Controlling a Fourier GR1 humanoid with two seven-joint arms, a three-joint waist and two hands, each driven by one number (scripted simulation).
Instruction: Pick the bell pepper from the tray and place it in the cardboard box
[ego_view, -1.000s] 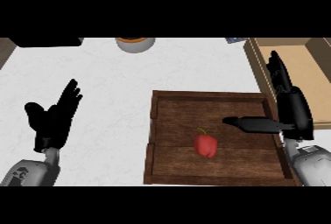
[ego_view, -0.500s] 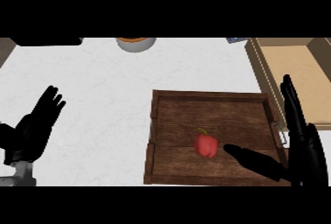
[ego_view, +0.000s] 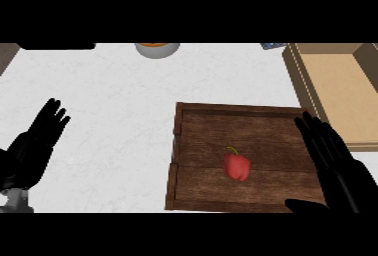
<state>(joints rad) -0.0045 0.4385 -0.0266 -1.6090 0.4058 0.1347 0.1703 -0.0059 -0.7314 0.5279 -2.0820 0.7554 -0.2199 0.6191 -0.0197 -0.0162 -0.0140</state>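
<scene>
The red bell pepper (ego_view: 237, 166) with its small green stem is lying on the floor of the dark brown wooden tray (ego_view: 179, 150), a little left of the tray's middle, and it is resting in the same spot as half a second ago. The robot's right hand (ego_view: 336, 165) is hanging over the tray's right side with its fingers straight and held apart from the thumb, gripping nothing and not touching the pepper. Compared with the earlier frame, this hand is sitting lower in the view. Its fingertips are now reaching only to the tray's upper right corner, and its thumb, which was stretching into the tray close beside the pepper, is now showing at the tray's lower right corner, well apart from the pepper. The left hand (ego_view: 33, 147) is resting open over the white counter (ego_view: 111, 90) near the view's left edge, fingers up, much where it was. The tan cardboard box (ego_view: 295, 75) is standing open just beyond the tray's upper right corner. A grey bowl (ego_view: 156, 49) with orange contents is sitting at the counter's far edge.
</scene>
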